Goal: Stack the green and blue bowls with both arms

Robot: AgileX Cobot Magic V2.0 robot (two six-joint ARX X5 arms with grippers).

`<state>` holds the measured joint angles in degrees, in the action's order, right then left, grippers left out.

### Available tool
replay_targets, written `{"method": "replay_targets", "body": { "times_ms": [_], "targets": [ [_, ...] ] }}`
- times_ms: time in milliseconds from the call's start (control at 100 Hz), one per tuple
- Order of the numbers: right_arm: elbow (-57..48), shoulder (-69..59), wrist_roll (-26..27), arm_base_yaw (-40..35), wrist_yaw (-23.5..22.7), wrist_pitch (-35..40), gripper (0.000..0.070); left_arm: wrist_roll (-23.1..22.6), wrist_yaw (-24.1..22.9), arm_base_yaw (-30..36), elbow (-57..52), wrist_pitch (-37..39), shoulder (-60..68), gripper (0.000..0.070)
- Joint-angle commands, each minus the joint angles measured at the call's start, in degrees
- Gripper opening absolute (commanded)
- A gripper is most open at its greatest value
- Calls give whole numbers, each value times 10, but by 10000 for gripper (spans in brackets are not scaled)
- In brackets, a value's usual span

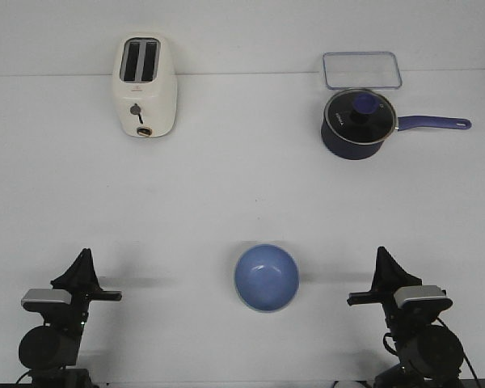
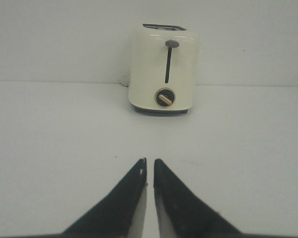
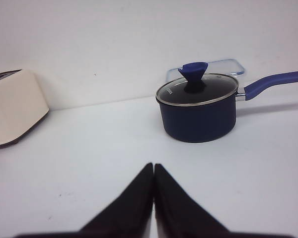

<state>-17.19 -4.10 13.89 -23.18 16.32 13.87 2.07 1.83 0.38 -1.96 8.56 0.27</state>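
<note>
Blue bowl (image 1: 266, 277) sits between my arms: at three o'clock from the left gripper (image 1: 82, 257), nine o'clock from the slightly nearer right gripper (image 1: 382, 255). Both jaws pinched together, empty; no green bowl visible.

Both arms are matte black. The left arm (image 1: 61, 323) ends in a pointed, fin-shaped gripper (image 1: 82, 260), with a small silver-grey block (image 1: 45, 298) at the wrist and a round black joint housing (image 1: 48, 347) below it. The right arm (image 1: 416, 331) matches it: pointed black gripper (image 1: 383, 260), silver-grey block (image 1: 422, 296), round housing (image 1: 428, 354), and a thin black cable (image 1: 457, 339) looping beside it. Up close, the fingers (image 2: 134, 198) taper to sharp tips.
</note>
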Motion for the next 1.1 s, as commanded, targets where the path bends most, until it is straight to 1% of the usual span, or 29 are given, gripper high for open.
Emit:
{"method": "replay_targets", "body": {
  "times_ms": [0, 590, 650, 720, 790, 840, 920, 990, 1040, 1090],
  "targets": [
    [-1, 3, -3, -2, 2, -6, 0, 1, 1, 0, 12, 5, -1, 15],
    [-1, 3, -7, -2, 2, -6, 0, 1, 1, 0, 12, 5, -1, 15],
    [-1, 3, -35, -2, 3, -5, 0, 1, 1, 0, 12, 5, -1, 15],
    [0, 4, -85, 6, 2, -3, 0, 1, 1, 0, 12, 5, -1, 15],
    [9, 4, -139, 33, -5, -13, 0, 1, 1, 0, 12, 5, -1, 15],
    [22, 4, -177, 61, -35, -31, 0, 1, 1, 0, 12, 5, -1, 15],
    [47, 5, -234, 111, -101, -52, 0, 1, 1, 0, 12, 5, -1, 15],
    [67, 10, -266, 151, -154, -54, 0, 1, 1, 0, 12, 5, -1, 15],
    [82, 18, -282, 172, -176, -53, 0, 1, 1, 0, 12, 5, -1, 15],
    [99, 28, -301, 185, -181, -54, 0, 1, 1, 0, 12, 5, -1, 15]
  ]
}}
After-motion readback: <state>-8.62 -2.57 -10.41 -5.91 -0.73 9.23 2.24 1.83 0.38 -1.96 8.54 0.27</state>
